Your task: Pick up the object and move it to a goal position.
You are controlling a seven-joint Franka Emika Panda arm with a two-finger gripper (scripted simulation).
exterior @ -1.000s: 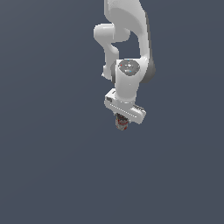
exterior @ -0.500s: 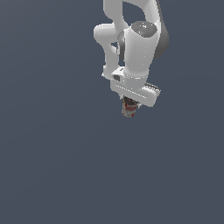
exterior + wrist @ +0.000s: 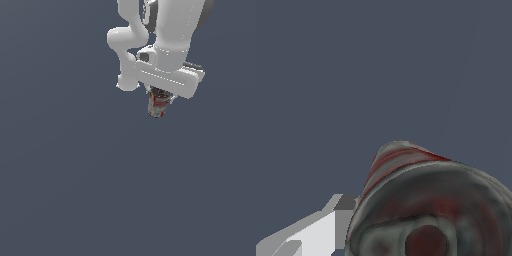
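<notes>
**Q:** What's closest to your wrist camera?

**A:** The small cylindrical can with the red-and-white label and dark top (image 3: 431, 210). I see its grey, red-smudged end face filling the near corner, with the striped side running away from the lens. One white gripper finger (image 3: 316, 232) sits right against its side.

**Q:** Any containers?

**A:** Only the can itself; I can't tell what it holds, since it looks sealed.

**Q:** And from the exterior view?

**A:** I see the can (image 3: 158, 104) hanging just under the white bar of the gripper (image 3: 160, 96), roughly upright, its top tucked up between the fingers. The jaws are clamped on it, and it rests on nothing else. The white robot arm (image 3: 170, 35) rises above it to the frame's top, and beyond is only plain blue-grey background (image 3: 65, 190)
</notes>
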